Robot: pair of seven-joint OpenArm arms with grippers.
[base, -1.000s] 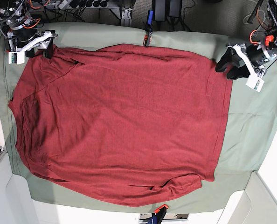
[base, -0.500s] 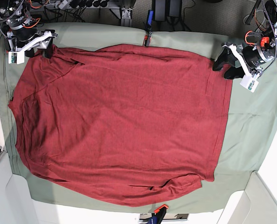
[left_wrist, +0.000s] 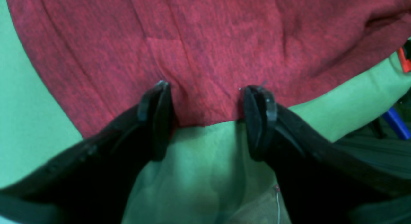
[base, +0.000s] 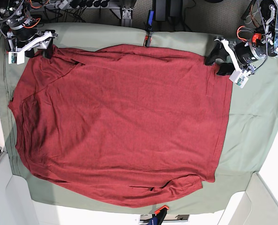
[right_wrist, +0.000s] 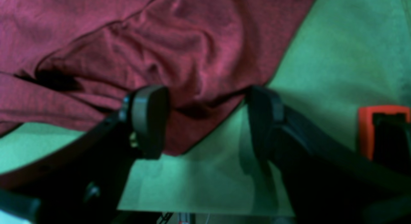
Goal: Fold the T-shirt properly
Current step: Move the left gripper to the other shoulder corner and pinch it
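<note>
One T-shirt (base: 120, 122), spread flat on green table cover (base: 251, 122). Left gripper (left_wrist: 205, 89) gapes wide, its hem between the fingertips; right gripper (right_wrist: 205, 98) likewise wide, straddling a rumpled corner, nothing clasped.

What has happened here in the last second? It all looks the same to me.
The left gripper slid across the green cover toward the T-shirt and now straddles its corner hem, jaws open, nothing taken hold of. The right gripper stayed open at the other top corner, and the shirt lies spread flat as before.
</note>
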